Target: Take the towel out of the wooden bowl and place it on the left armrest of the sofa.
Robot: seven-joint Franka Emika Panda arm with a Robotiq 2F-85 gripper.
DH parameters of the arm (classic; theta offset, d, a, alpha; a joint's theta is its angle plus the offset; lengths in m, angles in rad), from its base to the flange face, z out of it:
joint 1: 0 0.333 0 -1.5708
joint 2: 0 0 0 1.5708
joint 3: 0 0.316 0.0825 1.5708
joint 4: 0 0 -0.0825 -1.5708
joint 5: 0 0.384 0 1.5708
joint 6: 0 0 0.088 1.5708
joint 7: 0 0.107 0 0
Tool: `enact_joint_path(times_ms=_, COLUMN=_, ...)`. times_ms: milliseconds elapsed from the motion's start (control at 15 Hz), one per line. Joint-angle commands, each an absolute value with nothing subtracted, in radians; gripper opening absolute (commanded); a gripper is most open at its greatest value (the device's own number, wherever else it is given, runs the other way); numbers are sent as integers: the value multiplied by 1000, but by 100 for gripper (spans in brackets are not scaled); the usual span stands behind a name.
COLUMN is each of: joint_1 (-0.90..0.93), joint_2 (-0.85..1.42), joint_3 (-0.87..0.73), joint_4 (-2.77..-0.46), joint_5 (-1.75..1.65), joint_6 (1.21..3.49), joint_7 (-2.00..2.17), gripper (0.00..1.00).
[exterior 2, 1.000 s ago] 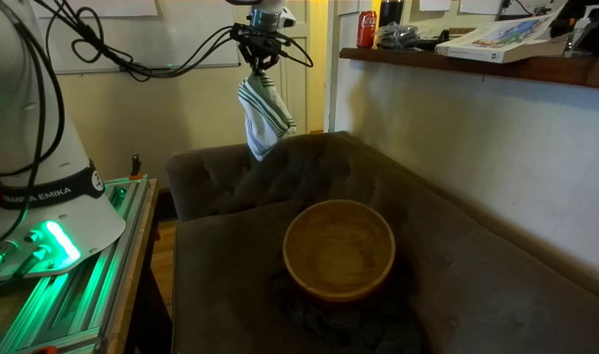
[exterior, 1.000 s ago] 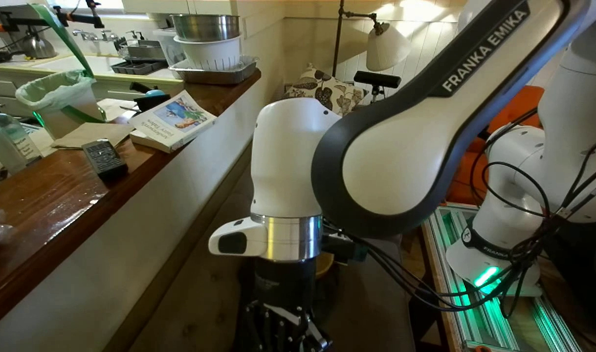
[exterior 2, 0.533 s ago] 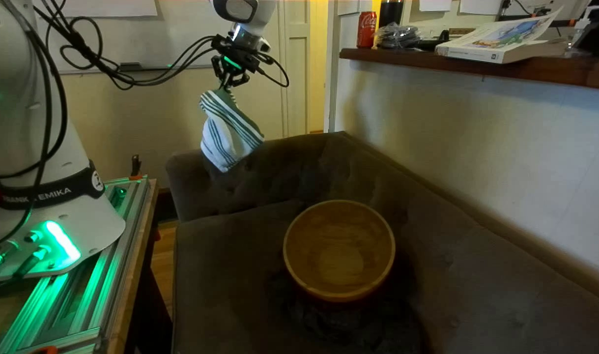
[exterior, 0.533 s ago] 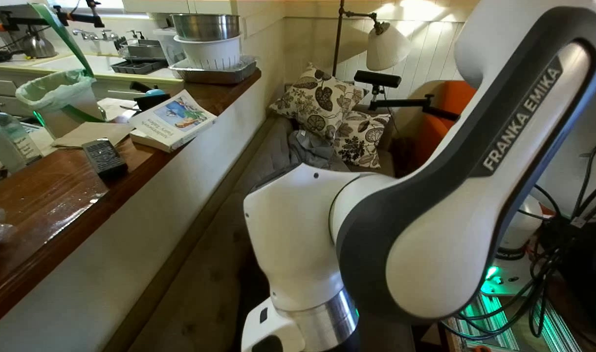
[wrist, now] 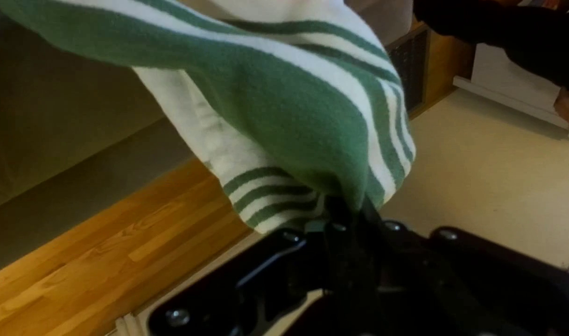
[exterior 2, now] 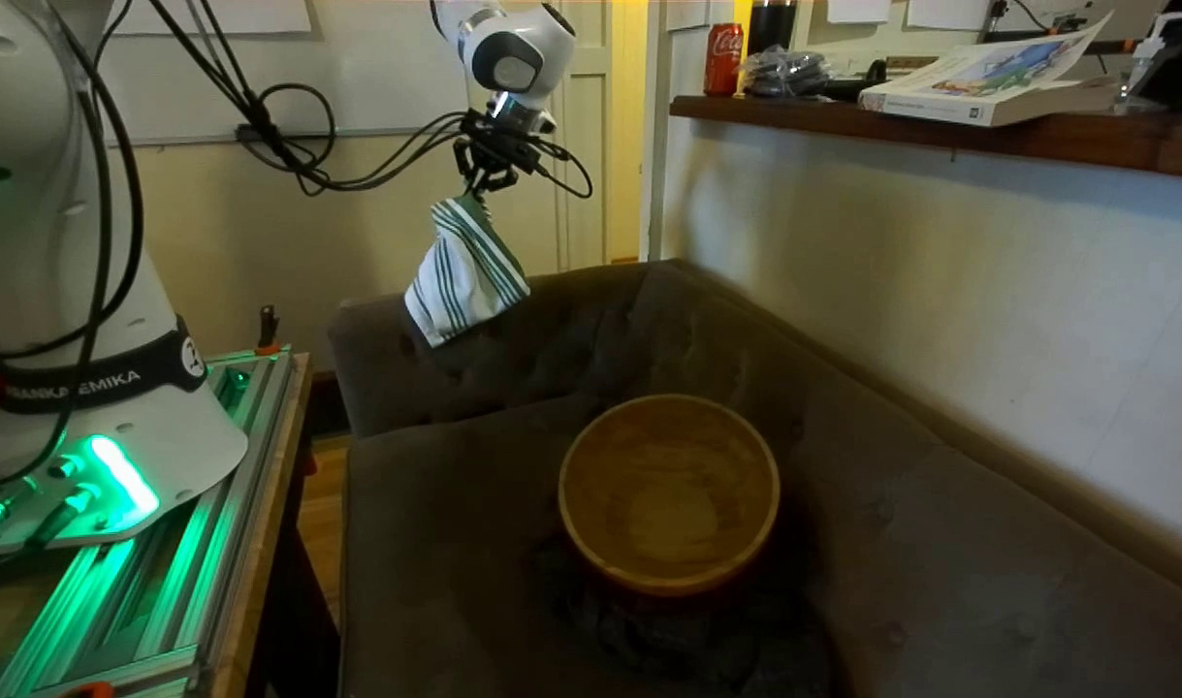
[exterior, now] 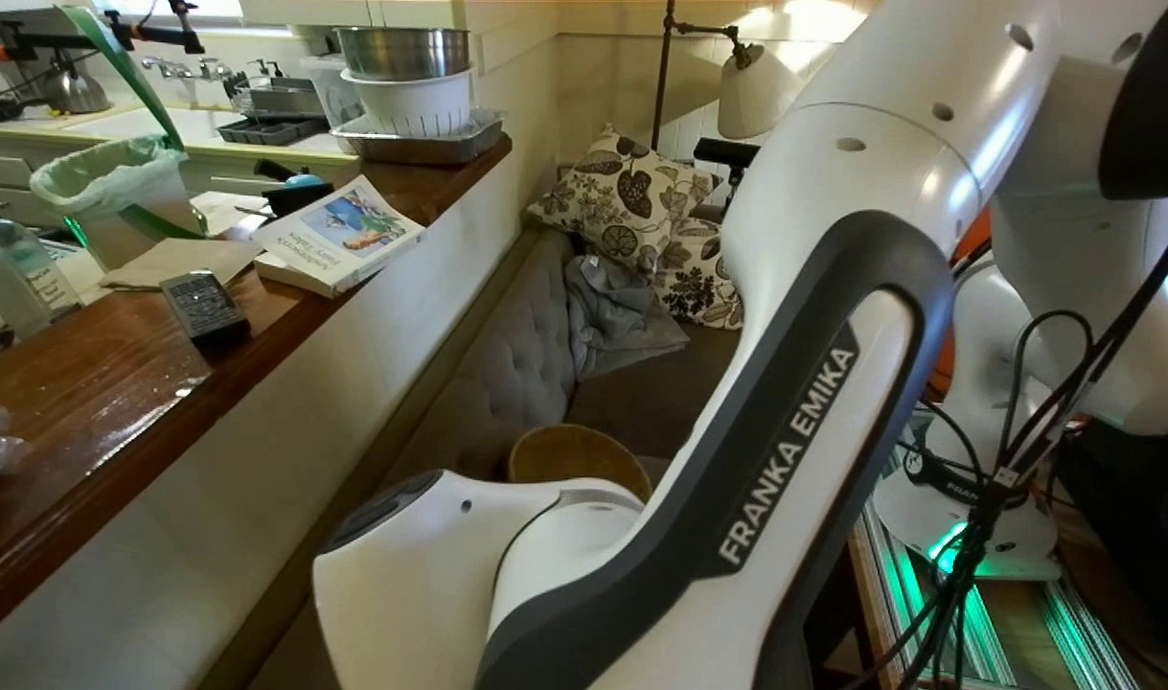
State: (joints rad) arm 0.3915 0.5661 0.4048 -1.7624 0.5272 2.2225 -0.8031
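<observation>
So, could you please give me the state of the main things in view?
Towel, hanging loosely; contact with the sofa unclear
End effector, shut on the towel
Wooden bowl, open side up, empty
Book, lying face up, cover curling
Red can, upright; opened or not unclear
Bin, bag-lined, open
Base light, glowing green

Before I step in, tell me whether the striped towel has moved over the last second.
Yes. Against the sofa's armrest in an exterior view, the striped towel has shifted lower and toward the picture's left.
</observation>
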Motion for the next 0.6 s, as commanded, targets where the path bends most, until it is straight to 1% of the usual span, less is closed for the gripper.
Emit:
enact_joint_path(times_ms=0, joint_1=433, joint_2=743, joint_3=415, joint_4=-1523, joint_5=427, joint_6=2283, joint_7=-711, gripper=2)
enact_joint_path(times_ms=267, joint_1=492, joint_2=856, joint_3=386, joint_4=-1349, joint_5=304, joint_6=2467, joint_7=-603, gripper=2)
enact_joint_path(times_ms=400, joint_1=514, joint_2=894, joint_3=355, joint_4=-1291, joint_5=210, joint_6=2511, joint_7=-526, gripper=2)
enact_joint_path(times_ms=467, joint_1=523, joint_2=907, joint_3=341, joint_4=-1267, joint_5=165, joint_6=2514, joint_7=-486, gripper=32)
enact_joint_path(times_ms=533, joint_1=529, joint_2=911, joint_3=326, joint_4=-1250, joint_5=118, joint_6=2496, joint_7=-452, gripper=33)
